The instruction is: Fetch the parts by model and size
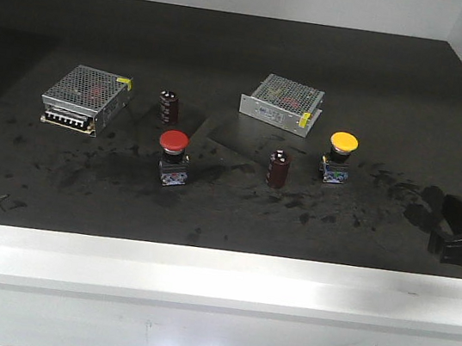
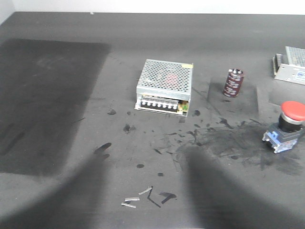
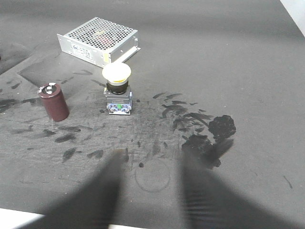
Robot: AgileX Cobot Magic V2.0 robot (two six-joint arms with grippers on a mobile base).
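Both grippers are waiting at the near side while two push-button switches are standing untouched on the black tabletop (image 1: 233, 43).
The right gripper (image 1: 442, 224) is hovering high at the right edge of the front view, its fingers spread wide and holding nothing. The left gripper (image 2: 145, 160) is showing only as two blurred dark shapes at the bottom of its wrist view, seemingly spread wide too. The red-capped switch (image 1: 172, 157) is standing left of centre, below a maroon capacitor (image 1: 169, 107) and right of a perforated power supply (image 1: 86, 97). The yellow-capped switch (image 1: 340, 157) is sitting right of centre, near the second capacitor (image 1: 278, 169) and below the second power supply (image 1: 282, 101). Open tabletop is lying between each gripper and its nearest switch, and the white table lip (image 1: 199, 273) is running along the bottom.
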